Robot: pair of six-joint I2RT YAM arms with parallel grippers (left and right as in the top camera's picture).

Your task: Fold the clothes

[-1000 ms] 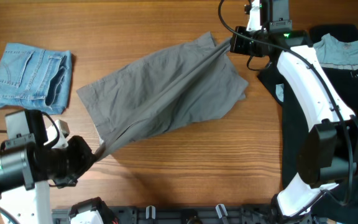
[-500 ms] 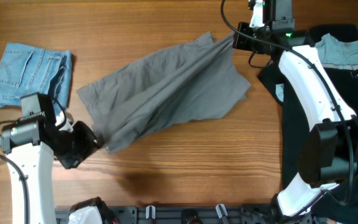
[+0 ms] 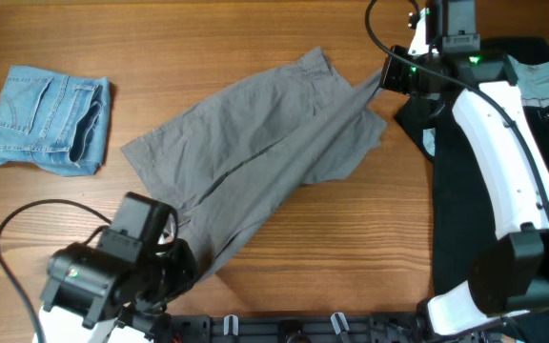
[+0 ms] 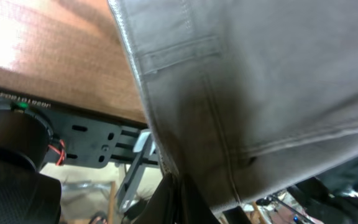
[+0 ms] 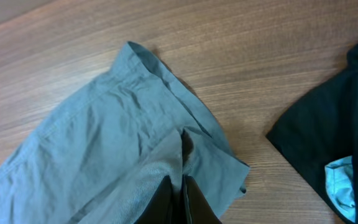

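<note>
The grey pants point(image 3: 255, 152) lie stretched diagonally across the wooden table, from front left to back right. My left gripper point(image 3: 183, 259) is shut on their front-left end near the table's front edge. In the left wrist view the waistband with a belt loop point(image 4: 179, 53) runs down the middle, and the jaws point(image 4: 178, 200) pinch the fabric edge. My right gripper point(image 3: 382, 81) is shut on the back-right corner. In the right wrist view its jaws point(image 5: 183, 198) clamp a raised fold of the pants point(image 5: 104, 143).
Folded light-blue denim shorts point(image 3: 46, 119) lie at the far left. A black garment point(image 3: 475, 181) with a pale-blue shirt point(image 3: 541, 81) on it covers the right side, beside the right gripper. A black rail point(image 3: 284, 329) runs along the front edge.
My left arm has swung from the left side toward the front edge, dragging the pants' lower end forward and right. My right gripper has moved right with its corner, and the cloth is stretched longer.
</note>
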